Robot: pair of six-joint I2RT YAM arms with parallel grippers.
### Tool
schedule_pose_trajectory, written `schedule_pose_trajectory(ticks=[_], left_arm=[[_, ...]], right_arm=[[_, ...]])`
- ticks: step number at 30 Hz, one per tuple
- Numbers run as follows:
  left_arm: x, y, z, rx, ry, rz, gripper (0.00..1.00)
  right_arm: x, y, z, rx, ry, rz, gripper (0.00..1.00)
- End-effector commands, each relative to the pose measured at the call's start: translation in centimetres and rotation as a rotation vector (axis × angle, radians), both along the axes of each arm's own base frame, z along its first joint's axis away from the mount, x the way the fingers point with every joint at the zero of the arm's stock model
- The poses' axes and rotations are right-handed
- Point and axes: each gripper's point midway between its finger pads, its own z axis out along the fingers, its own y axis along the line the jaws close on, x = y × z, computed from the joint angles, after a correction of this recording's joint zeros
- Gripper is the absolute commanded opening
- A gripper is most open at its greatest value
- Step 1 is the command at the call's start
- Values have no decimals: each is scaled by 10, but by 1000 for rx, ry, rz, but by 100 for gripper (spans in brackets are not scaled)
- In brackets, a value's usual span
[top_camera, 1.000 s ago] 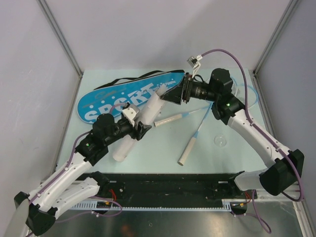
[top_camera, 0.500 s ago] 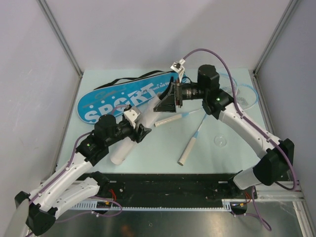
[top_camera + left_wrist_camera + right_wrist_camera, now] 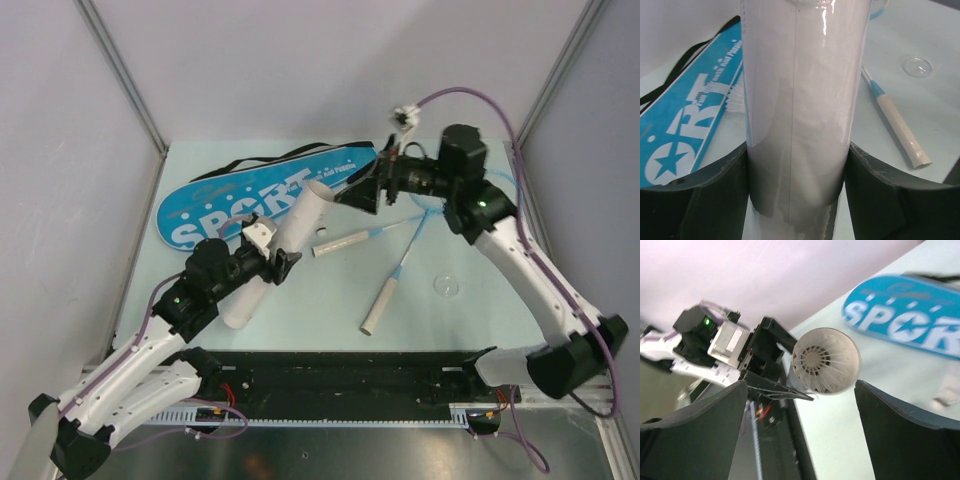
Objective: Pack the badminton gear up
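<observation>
Barely begun — the left gripper (image 3: 272, 262) clasps the white tube (image 3: 292, 232), raised mid-worktop, a shuttlecock (image 3: 825, 360) sits in its mouth, the right gripper (image 3: 361, 190) hangs spread wide just off it, yet both rackets (image 3: 383, 300) (lying right of centre) and the blue cover (image 3: 245, 203) by the far-left corner wait unpacked.

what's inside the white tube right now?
A white shuttlecock sits just inside the open mouth of the tube, feather skirt facing out, filling it in the right wrist view. Anything deeper is hidden behind it.
</observation>
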Motion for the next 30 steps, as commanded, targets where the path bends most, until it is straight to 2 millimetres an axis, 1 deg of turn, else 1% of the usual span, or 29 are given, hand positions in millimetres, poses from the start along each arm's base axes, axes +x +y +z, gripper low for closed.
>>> schedule_pose_trajectory(ticks=[1,2,3,5,6,7,8,9,10,11,12,13,14,15,16,17,18,19,20,21,22,23,24,25,27,28,30], left_arm=[[18,16,46,-75,-142,131,38],[18,19,48,-78,-148,145,38],[18,19,49,-86,-146,151,38],[23,32,52,-90,-156,226,39],[23,36,57,-101,-169,246,39],[23,41,57,-103,-171,268,38],[25,48,60,-106,-179,309,39],[25,52,60,-106,-185,324,39],[23,57,64,-117,-197,343,39],[23,60,64,-119,-201,358,39],[22,61,64,-119,-205,357,40],[21,62,67,-125,-214,354,40],[20,61,68,-124,-215,348,40],[20,61,70,-129,-220,348,40],[19,61,70,-131,-221,346,40],[18,62,72,-135,-223,348,40],[19,63,71,-133,-223,351,40],[19,63,71,-132,-223,352,40],[19,62,70,-130,-221,348,40],[19,61,69,-133,-215,345,40],[18,58,69,-137,-213,332,40],[18,57,69,-142,-208,329,40],[18,55,68,-142,-202,320,40],[17,54,68,-142,-202,309,40],[18,52,69,-142,-199,303,40],[17,51,69,-142,-196,298,40],[15,52,70,-149,-201,295,40]], right_arm=[[24,-44,57,134,-145,-286,94],[29,-50,60,152,-138,-324,94],[47,-58,58,154,-130,-422,95],[79,-72,38,123,-84,-567,97],[110,-79,17,82,-47,-680,97],[127,-83,1,61,-3,-741,96],[146,-94,-14,49,50,-817,93],[165,-107,-28,76,158,-938,92],[187,-109,-62,42,255,-988,91],[201,-120,-73,56,309,-1032,88],[212,-118,-85,92,393,-1049,87],[231,-115,-113,77,446,-1056,86],[246,-117,-116,95,475,-1061,85],[258,-118,-127,87,513,-1074,84],[270,-120,-132,100,565,-1111,82],[290,-120,-160,32,646,-1157,83],[302,-124,-164,14,666,-1202,84],[302,-124,-192,-68,745,-1237,85],[313,-123,-233,-146,793,-1278,87],[333,-121,-212,-112,756,-1308,88],[331,-120,-229,-166,802,-1319,88],[336,-117,-232,-154,830,-1330,88],[344,-115,-251,-168,853,-1347,87],[343,-113,-261,-177,877,-1356,84],[347,-112,-278,-178,895,-1390,81],[346,-111,-284,-192,898,-1398,78],[343,-111,-293,-214,903,-1410,76]])
